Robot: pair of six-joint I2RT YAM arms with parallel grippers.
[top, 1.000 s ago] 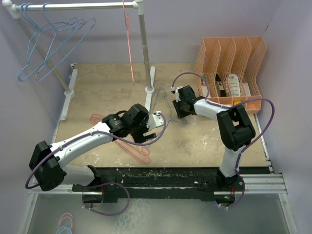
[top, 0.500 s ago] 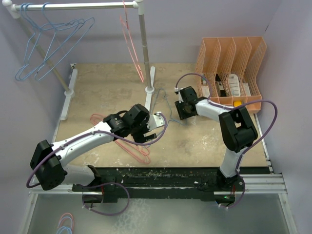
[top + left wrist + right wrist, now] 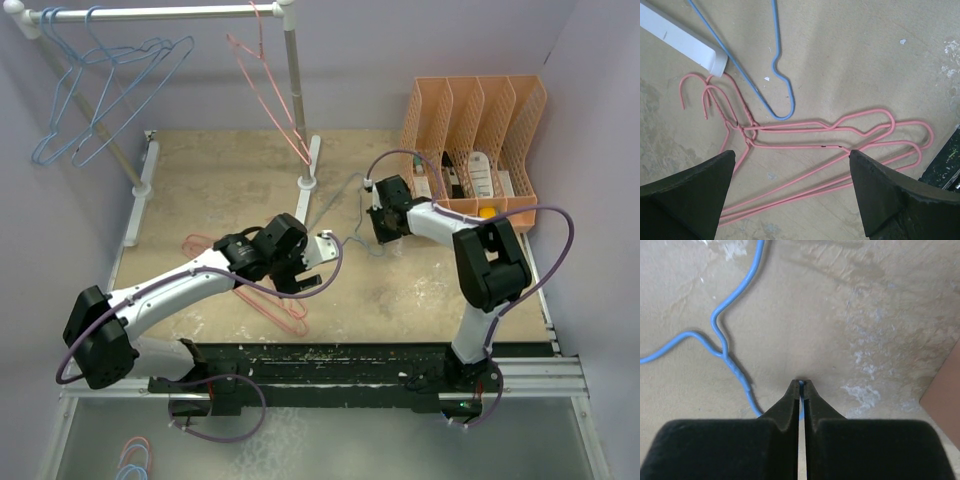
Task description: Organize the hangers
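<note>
Right gripper (image 3: 801, 384) pinches the blue hanger (image 3: 725, 354) wire.
Left gripper (image 3: 792, 156) gapes wide above pink hangers (image 3: 744, 130), beside rack foot (image 3: 680, 35).

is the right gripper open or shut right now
Shut: the right gripper pinches the blue hanger; its fingers meet with blue wire showing between them.

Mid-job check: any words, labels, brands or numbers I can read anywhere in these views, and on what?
No readable text in any view.
White item in the orange holder: dark marks, too small to read.
Pink hangers, blue hanger, rack foot: no markings.
</note>
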